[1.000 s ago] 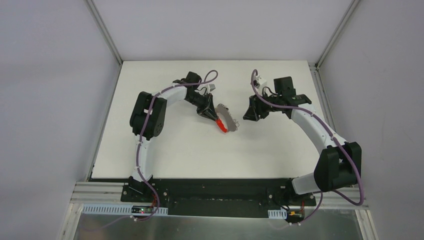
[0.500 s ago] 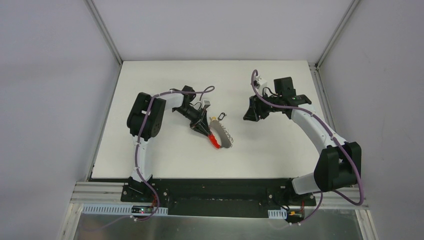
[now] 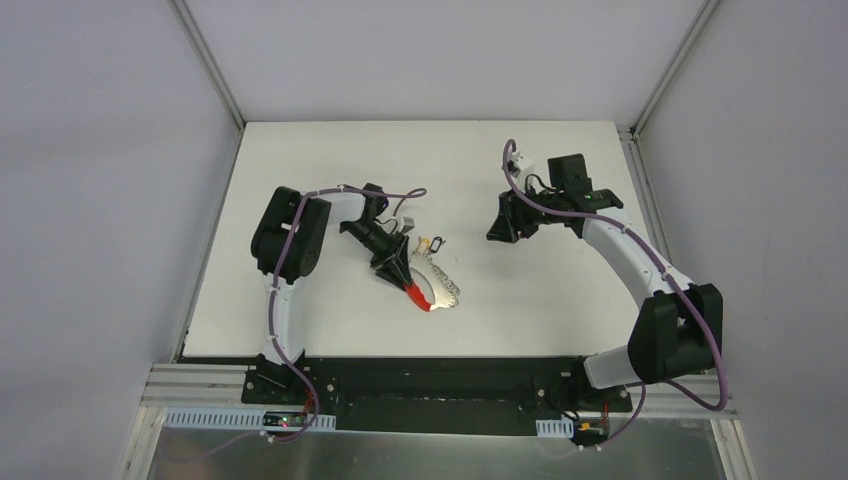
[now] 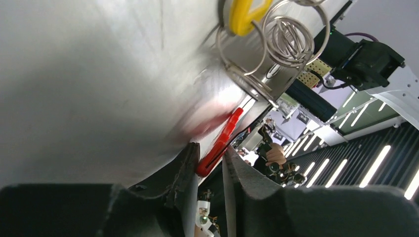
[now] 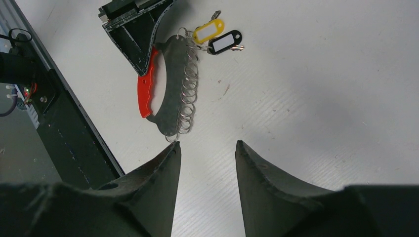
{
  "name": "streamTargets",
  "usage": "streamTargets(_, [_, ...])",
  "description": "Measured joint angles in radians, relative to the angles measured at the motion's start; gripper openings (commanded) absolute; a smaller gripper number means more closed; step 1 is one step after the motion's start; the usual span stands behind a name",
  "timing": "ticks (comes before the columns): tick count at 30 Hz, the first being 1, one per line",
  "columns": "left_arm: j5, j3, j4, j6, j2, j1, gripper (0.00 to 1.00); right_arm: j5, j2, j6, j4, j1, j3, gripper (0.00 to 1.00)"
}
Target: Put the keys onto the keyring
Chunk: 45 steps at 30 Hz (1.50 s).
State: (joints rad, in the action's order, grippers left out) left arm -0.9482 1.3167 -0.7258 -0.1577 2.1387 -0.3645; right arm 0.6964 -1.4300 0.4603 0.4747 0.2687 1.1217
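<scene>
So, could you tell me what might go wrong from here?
The left fingers straddle only the end of the keyring's red band, so it may slip or twist. The key lies against the black tag by the loops; the open right fingers could snag those when reaching for it.

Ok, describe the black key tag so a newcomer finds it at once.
Near the middle of the white table lies the keyring, a grey crescent with a red grip and a row of silver loops. At one end of that row lie two tags side by side; the black key tag is the dark-framed one, beside the yellow tag.
</scene>
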Motion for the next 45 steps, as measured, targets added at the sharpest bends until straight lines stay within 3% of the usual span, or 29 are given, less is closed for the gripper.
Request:
streamTargets(17, [0.145,-0.046,-0.069,0.073,-0.127,0.007,0.65,-0.010,0.000,0.019,0.043,0.000,0.014,0.49])
streamTargets(22, [0.223,-0.072,-0.073,0.114,-0.199,0.027,0.76,-0.037,0.029,0.026,0.058,-0.001,0.017,0.60])
streamTargets(26, [0.297,-0.089,-0.072,0.154,-0.287,0.039,0.84,-0.074,0.097,0.021,0.048,-0.004,0.013,0.79])
streamTargets(29, [0.367,-0.106,-0.061,0.177,-0.394,0.045,0.89,-0.112,0.153,0.016,0.033,-0.008,0.001,0.99])
streamTargets(35, [0.525,-0.113,0.000,0.196,-0.629,0.065,0.99,-0.211,0.189,-0.013,-0.009,-0.017,-0.022,1.00])
streamTargets(45, [0.987,-0.216,0.229,0.211,-1.011,0.094,0.99,-0.525,0.186,-0.130,-0.163,-0.021,-0.037,1.00])
